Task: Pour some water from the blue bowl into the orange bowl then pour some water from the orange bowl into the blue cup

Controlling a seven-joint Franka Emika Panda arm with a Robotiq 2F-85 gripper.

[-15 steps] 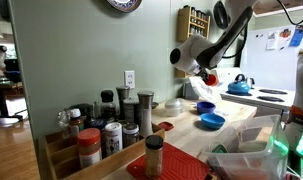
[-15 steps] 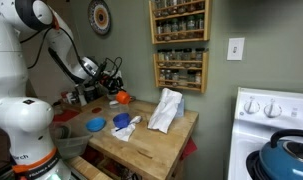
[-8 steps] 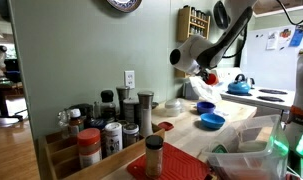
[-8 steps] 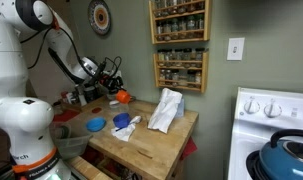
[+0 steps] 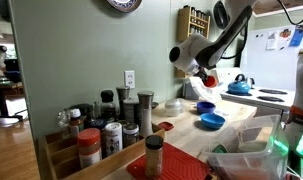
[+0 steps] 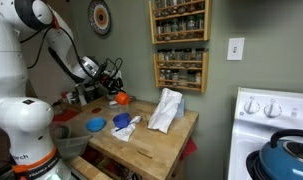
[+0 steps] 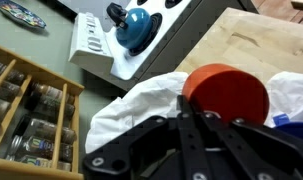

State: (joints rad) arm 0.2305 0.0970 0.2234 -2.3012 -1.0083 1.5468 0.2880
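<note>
The hand [image 6: 112, 89] grips the orange bowl [image 6: 121, 98] aloft over the wooden table [image 6: 153, 146].

Wooden countertop [image 6: 156, 142] bare along front edge: free passage there. Tall crumpled white cloth [image 6: 166, 108] blocks mid-counter. Blue bowl [image 6: 95, 125], blue cup [image 6: 120, 121] close together, narrow gap. Spice jars [image 6: 83, 97] crowd back corner.

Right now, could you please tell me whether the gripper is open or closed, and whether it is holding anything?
Gripper: closed, gripping the orange bowl by its rim.
</note>
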